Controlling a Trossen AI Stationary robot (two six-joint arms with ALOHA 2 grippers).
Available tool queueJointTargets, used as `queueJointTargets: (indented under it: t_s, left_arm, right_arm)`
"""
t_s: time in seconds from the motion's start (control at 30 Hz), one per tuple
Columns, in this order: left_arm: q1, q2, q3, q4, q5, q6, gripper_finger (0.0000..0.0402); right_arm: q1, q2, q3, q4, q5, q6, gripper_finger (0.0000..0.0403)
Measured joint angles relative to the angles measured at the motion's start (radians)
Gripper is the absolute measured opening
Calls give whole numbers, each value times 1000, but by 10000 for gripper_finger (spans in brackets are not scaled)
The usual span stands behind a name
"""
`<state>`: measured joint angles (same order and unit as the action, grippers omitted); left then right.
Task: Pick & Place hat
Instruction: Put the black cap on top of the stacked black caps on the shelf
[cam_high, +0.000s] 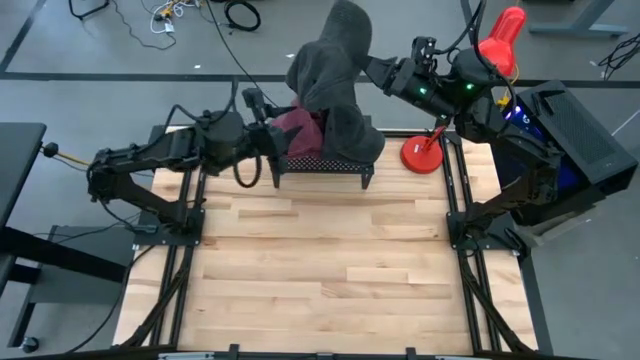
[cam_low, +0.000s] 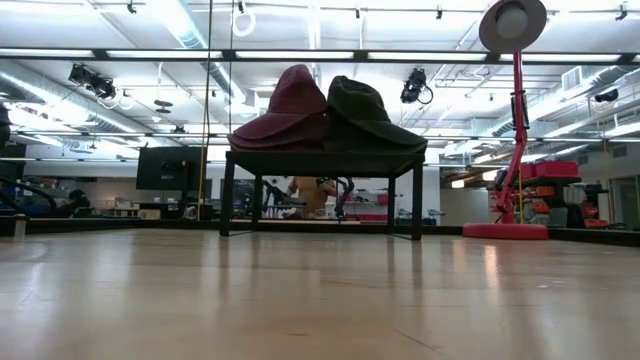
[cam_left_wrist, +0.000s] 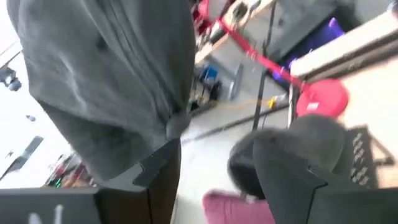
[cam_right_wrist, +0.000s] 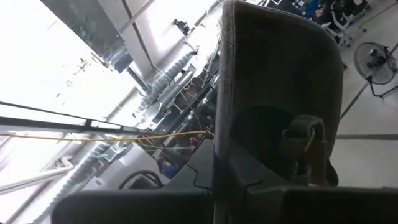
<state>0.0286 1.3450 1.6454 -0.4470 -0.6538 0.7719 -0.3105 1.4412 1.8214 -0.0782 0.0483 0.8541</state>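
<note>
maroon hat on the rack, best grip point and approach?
Pinch the crown peak of the maroon hat, coming straight down: the crown stands upright and domed on the black rack, its brim lies flat, and the dark hat crowds one side.

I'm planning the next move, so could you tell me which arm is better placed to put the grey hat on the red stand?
Right: the right gripper seems shut on the grey hat, close to the red stand; the left gripper is open by the maroon hat.

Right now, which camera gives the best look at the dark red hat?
The low view: the dark red hat sits whole on the black stand, beside the grey hat. The high view shows only a patch; the left wrist view a sliver; the right wrist view none.
</note>
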Motion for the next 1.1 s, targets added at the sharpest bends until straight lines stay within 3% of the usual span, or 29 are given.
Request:
queueJointTargets:
  t_s: [0.17, 0.5, 0.67, 1.1]
  left_arm:
    - [-1, 34, -1, 47, -130, 12, 201]
    - [-39, 51, 0, 222, -203, 115, 199]
    - [-62, 51, 0, 261, -209, 183, 198]
    - [-84, 51, 0, 275, -207, 174, 177]
  right_arm:
    - [17, 1, 0, 14, 23, 3, 9]
    - [17, 1, 0, 49, 23, 2, 9]
    - [18, 1, 0, 69, 17, 3, 10]
    - [50, 12, 0, 51, 22, 20, 10]
